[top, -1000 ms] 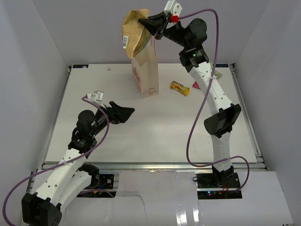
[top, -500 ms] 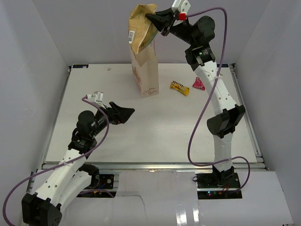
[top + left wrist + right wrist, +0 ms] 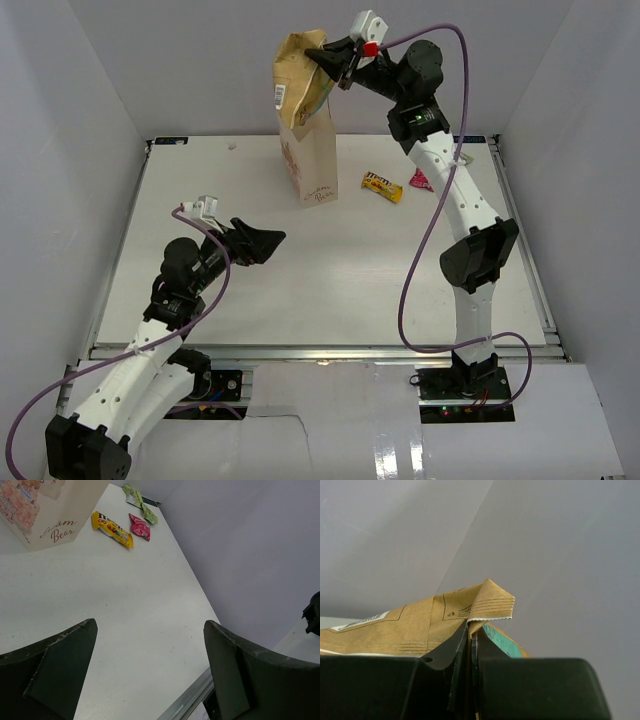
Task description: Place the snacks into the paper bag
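Note:
My right gripper (image 3: 318, 53) is shut on the top corner of the tan-yellow chip bag (image 3: 297, 78) and holds it over the mouth of the upright cream paper bag (image 3: 312, 160); the chip bag's lower end is at or just inside the opening. In the right wrist view the chip bag (image 3: 420, 625) is pinched between the jaws (image 3: 470, 630). A yellow packet (image 3: 382, 186), a pink packet (image 3: 419, 180) and a light green packet (image 3: 462, 157) lie on the table right of the paper bag; all three show in the left wrist view (image 3: 112, 528), (image 3: 139, 526), (image 3: 141, 504). My left gripper (image 3: 277, 238) is open and empty, well above the table.
White walls close in the table (image 3: 330, 290) on three sides. A metal rail (image 3: 300, 350) runs along the near edge. The right arm (image 3: 470, 250) reaches up over the right half of the table.
The right gripper with the chip bag has come down slightly and shifted left over the paper bag's mouth. The left arm has barely moved.

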